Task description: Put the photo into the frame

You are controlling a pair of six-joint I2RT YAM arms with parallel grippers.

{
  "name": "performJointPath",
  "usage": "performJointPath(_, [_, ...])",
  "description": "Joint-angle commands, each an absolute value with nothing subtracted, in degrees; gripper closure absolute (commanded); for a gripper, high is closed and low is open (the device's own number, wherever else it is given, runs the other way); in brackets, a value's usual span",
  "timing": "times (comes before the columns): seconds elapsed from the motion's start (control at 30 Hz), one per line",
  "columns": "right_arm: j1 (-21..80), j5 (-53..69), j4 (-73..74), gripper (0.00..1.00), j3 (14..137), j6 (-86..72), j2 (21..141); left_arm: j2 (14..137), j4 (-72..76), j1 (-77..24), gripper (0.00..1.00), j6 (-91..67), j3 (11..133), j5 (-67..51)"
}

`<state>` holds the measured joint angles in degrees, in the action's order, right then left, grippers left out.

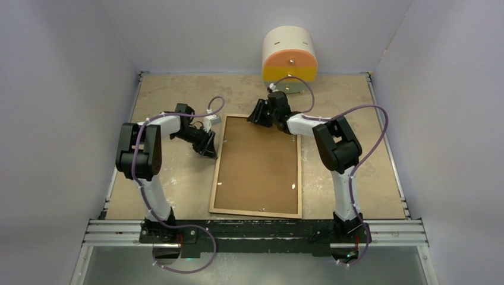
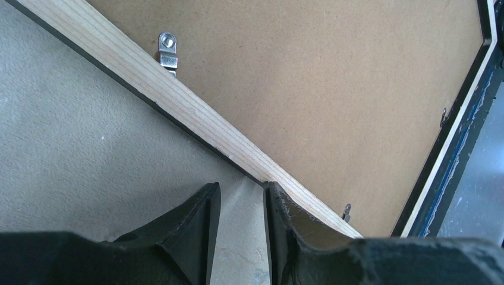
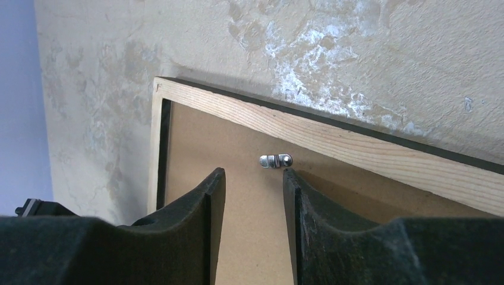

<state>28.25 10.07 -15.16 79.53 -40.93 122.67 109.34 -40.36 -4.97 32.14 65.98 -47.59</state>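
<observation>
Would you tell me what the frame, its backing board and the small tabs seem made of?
Frame: pale bare-looking wood, with straight grain lines. Backing board: probably brown fibreboard, matte and finely speckled. Tab: silvery metal, going by its shine.

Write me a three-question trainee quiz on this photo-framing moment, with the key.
1. True or false: the frame lies with its light wood back facing up.
2. Which hand hovers by the metal clip on the frame's far rail? A: left hand. B: right hand.
3. Short answer: is the photo visible in any view?
Key: 1 true; 2 B; 3 no, only the brown panel filling the frame shows.
</observation>
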Motion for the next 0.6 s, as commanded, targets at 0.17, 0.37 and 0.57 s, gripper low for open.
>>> performJointPath(0.17, [27.95,10.94,-16.56,0.58,81.85,-42.22,125.0,109.61,-40.25,-5.27,0.65,33.83,64.97,-45.09])
performJointPath(0.37, [27.86,11.47,-17.55,0.6,82.8,-43.45,126.22,109.58,-40.6,-5.36,0.65,34.39,64.95,-44.74])
performJointPath(0.57, [27.86,11.44,-17.97,0.62,83.56,-44.02,126.91,109.42,-40.85,-5.36,0.66,34.79,65.04,-44.67])
